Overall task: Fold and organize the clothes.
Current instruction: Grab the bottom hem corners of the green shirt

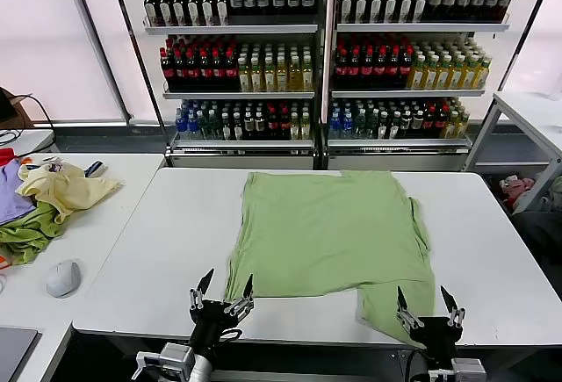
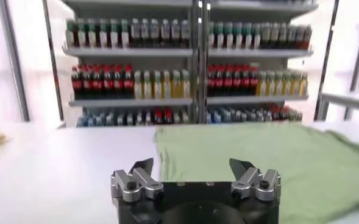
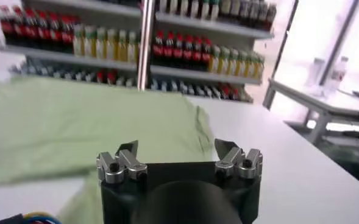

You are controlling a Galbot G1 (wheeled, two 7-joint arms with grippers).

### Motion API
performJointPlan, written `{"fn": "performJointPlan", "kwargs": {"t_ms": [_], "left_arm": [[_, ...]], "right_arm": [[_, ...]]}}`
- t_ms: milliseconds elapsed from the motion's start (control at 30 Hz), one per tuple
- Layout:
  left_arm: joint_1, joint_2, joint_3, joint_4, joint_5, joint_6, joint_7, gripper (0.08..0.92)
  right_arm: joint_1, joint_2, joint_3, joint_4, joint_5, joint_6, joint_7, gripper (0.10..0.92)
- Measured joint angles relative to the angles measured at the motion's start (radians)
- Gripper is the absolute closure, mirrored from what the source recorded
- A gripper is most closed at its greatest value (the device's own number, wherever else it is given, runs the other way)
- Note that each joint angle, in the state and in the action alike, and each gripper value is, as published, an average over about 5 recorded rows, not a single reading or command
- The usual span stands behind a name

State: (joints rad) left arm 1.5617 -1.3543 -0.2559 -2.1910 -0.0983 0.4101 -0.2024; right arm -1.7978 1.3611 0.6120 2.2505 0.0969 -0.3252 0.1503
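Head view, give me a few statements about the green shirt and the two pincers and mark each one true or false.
1. The green shirt lies spread out on the white table. True.
2. The left pincer is shut on the shirt. False: it is open at the table's near edge, by the shirt's near left corner, holding nothing.
3. The right pincer is open. True; it sits at the near edge beside the shirt's near right part.
4. The shirt is folded into a neat small square. False: it is laid flat, with one flap reaching down to the near edge.
5. Shelves of bottles stand behind the table. True.
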Motion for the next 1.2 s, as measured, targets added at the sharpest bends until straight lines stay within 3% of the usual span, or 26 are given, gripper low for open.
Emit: {"fn": "performJointPlan", "kwargs": {"t_ms": [600,767,1200], "left_arm": [[-0.100,0.019,0.025,0.131,-0.068,0.129,-0.101,0.177],[-0.101,0.025,0.030,0.131,-0.106,0.134,-0.112,0.229],[-0.100,0.026,0.037,0.137,-0.151,0.139,-0.124,0.597]], "right_arm": [[-0.014,0.016,-0.012,-0.040,0.044,-0.039,0.011,0.210],[-0.012,0.017,-0.011,-0.050,0.105,-0.049,0.022,0.326],[-0.022,0.012,-0.025,-0.062,0.203,-0.070,0.013,0.698]]}}
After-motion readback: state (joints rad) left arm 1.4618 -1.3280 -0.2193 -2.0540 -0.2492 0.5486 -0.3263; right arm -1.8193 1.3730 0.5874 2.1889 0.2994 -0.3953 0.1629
